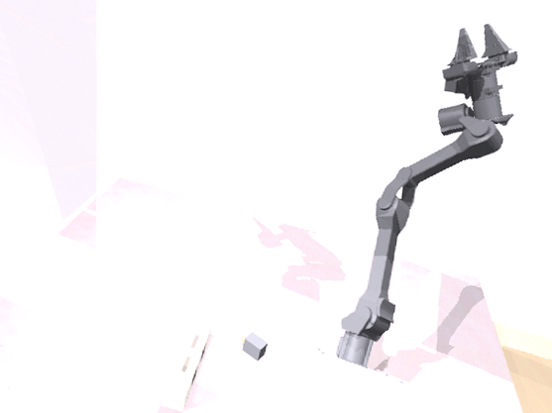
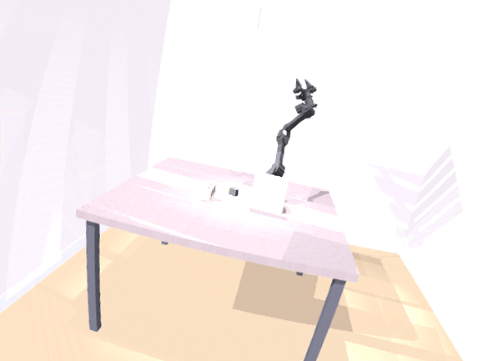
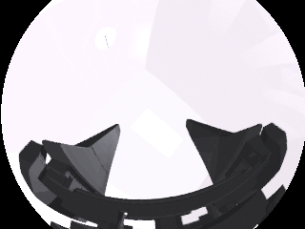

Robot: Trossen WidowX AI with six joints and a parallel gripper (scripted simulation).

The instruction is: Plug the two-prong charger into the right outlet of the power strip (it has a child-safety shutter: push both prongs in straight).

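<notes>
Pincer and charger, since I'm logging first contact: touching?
Apart. The exterior view shows the pincer raised high above the charger.

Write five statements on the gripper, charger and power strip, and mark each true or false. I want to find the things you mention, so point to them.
1. The gripper (image 1: 474,39) (image 2: 302,82) (image 3: 152,123) is open. True.
2. The charger (image 1: 254,346) (image 2: 233,191) is already plugged into the power strip (image 1: 189,379) (image 2: 209,192). False: it sits apart from the strip, with a gap between them.
3. The arm (image 1: 384,258) (image 2: 280,148) is raised high, with its fingers well away from the charger. True.
4. The charger lies on the floor (image 2: 181,294). False: it is up at the table (image 2: 217,246), between the power strip and the arm's white pedestal (image 2: 270,194).
5. The wrist view shows the charger between the fingers. False: nothing is held there.
</notes>
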